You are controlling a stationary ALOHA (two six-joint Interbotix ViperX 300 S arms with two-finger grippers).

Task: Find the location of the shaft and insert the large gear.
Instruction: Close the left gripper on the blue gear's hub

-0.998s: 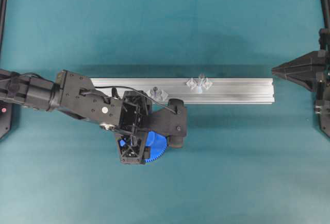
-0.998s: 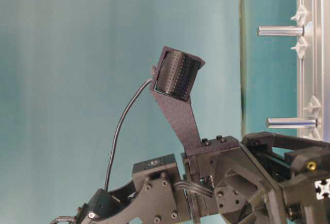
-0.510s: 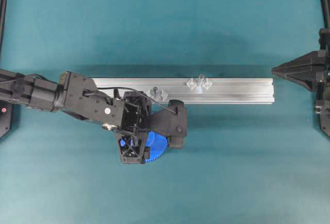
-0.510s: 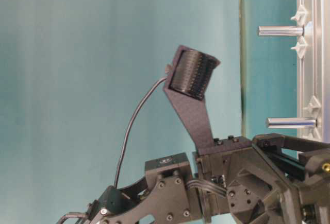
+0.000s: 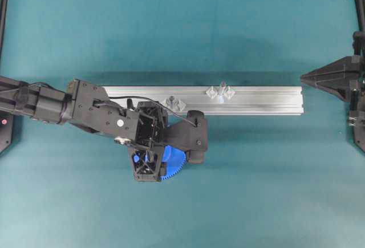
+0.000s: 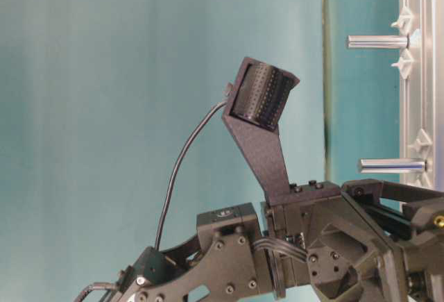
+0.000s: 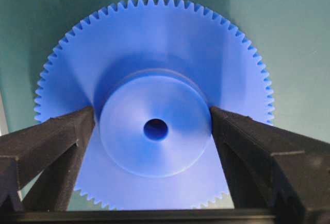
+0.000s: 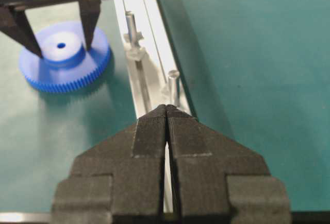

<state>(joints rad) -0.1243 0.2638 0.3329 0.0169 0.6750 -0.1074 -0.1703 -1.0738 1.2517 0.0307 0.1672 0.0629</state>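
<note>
The large gear (image 5: 174, 158), bright blue, lies flat on the teal table in front of the rail, mostly hidden under my left gripper (image 5: 151, 159). In the left wrist view the left gripper (image 7: 153, 117) has its black fingers (image 7: 62, 141) against both sides of the large gear's (image 7: 154, 49) raised hub. The gear also shows in the right wrist view (image 8: 64, 74), resting on the table. The shaft (image 5: 221, 90) stands on the rail to the gear's right; it also shows in the right wrist view (image 8: 174, 86). My right gripper (image 5: 304, 78) is shut and empty beyond the rail's right end, and it also shows in its own wrist view (image 8: 166, 108).
The aluminium rail (image 5: 262, 100) runs left to right across the table's middle and shows in the right wrist view (image 8: 149, 69) and the table-level view (image 6: 430, 94). A similar metal pin (image 5: 173, 102) (image 8: 131, 26) on a clear mount stands on the rail beside the left wrist.
The left arm has shifted slightly to the right and its wrist has come down closer to the table. The gear, the rail and the right arm have not moved.
</note>
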